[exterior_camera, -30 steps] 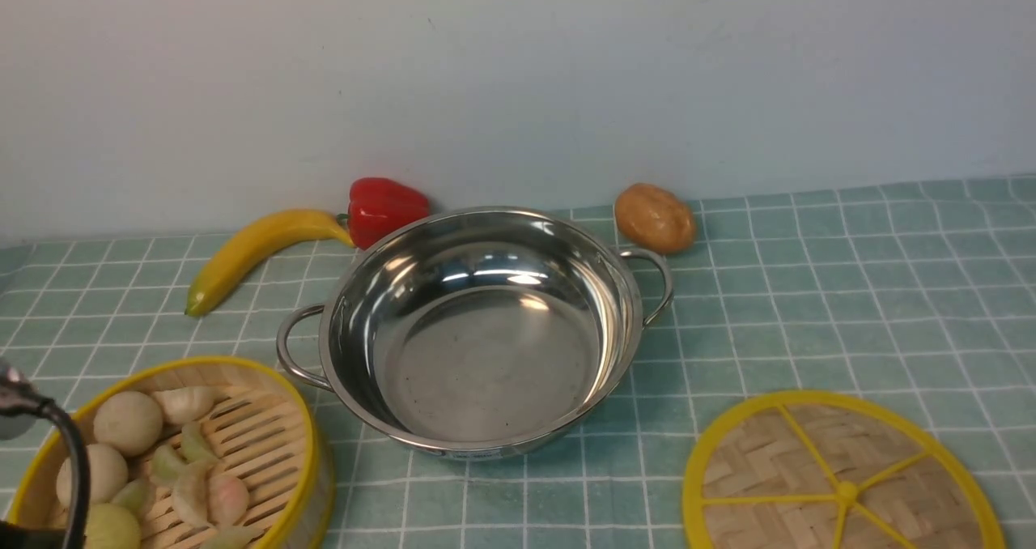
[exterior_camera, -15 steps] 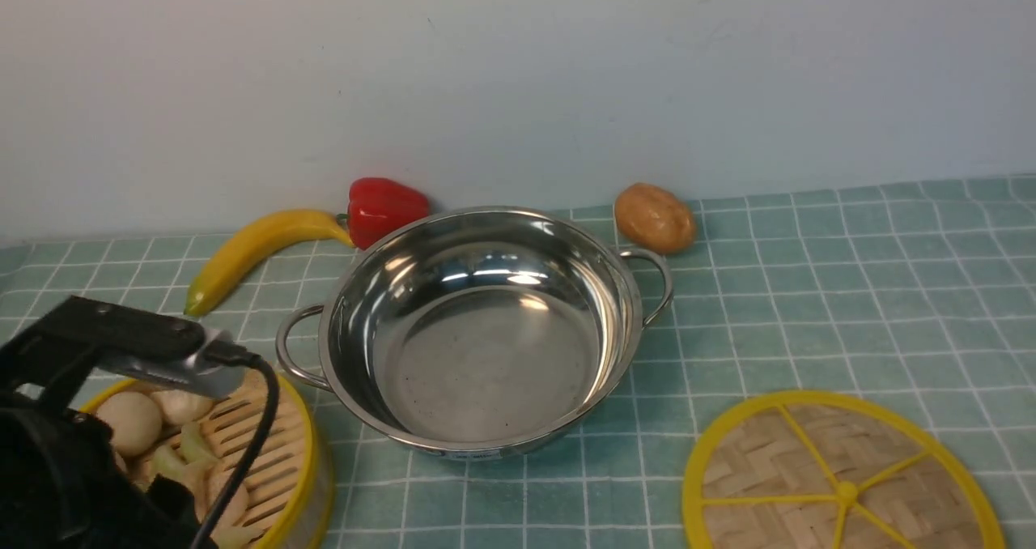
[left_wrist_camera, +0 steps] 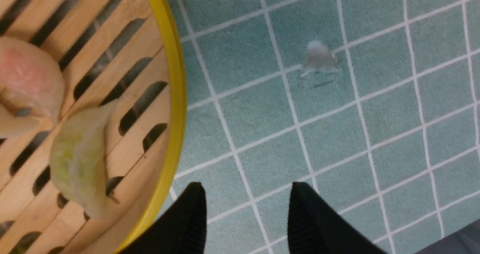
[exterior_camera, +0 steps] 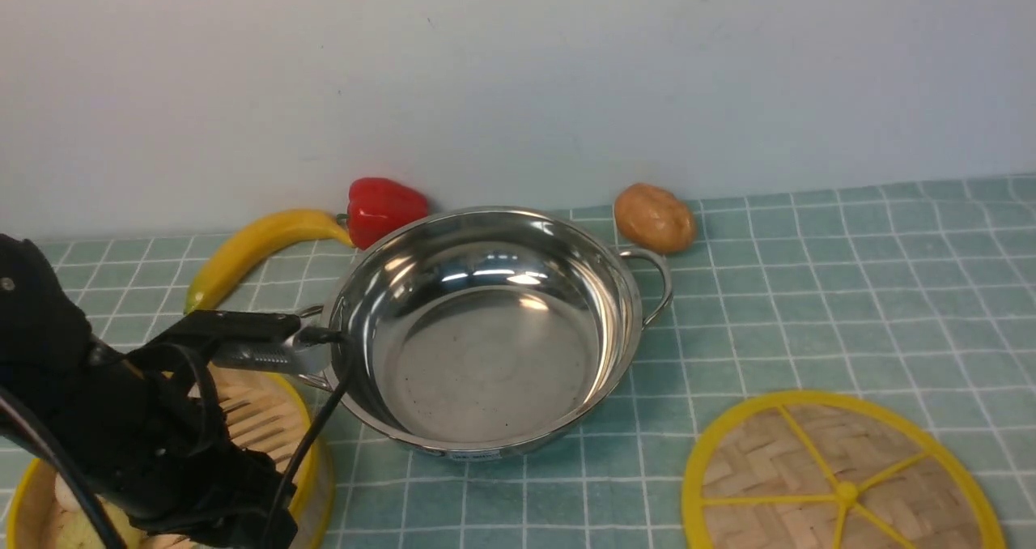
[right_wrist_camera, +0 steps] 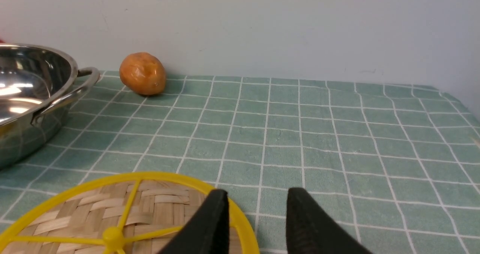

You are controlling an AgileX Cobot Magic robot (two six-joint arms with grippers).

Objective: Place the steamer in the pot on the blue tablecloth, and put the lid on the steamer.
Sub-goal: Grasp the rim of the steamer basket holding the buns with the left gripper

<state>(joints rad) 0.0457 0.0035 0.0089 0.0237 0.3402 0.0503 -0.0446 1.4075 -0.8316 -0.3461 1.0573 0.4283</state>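
Observation:
The bamboo steamer (exterior_camera: 271, 419) sits at the front left of the blue tablecloth (exterior_camera: 809, 306), mostly hidden under my left arm (exterior_camera: 146, 436). In the left wrist view its yellow rim (left_wrist_camera: 176, 108), slatted floor and pale dumplings (left_wrist_camera: 78, 160) show. My left gripper (left_wrist_camera: 247, 194) is open just outside that rim, one finger near it, with only cloth between the jaws. The shiny pot (exterior_camera: 486, 346) stands empty in the middle. The woven lid (exterior_camera: 842, 484) lies flat at the front right. My right gripper (right_wrist_camera: 258, 199) hovers open at the lid's (right_wrist_camera: 112, 216) edge.
A banana (exterior_camera: 251, 249) and a red pepper (exterior_camera: 384, 207) lie behind the pot's left side. A potato (exterior_camera: 654, 217) rests by its right handle. A pale wall closes off the back of the table.
My left arm has swung in from the front left corner and now covers most of the steamer, its wrist reaching toward the pot's left handle. Pot, lid and food have not moved.

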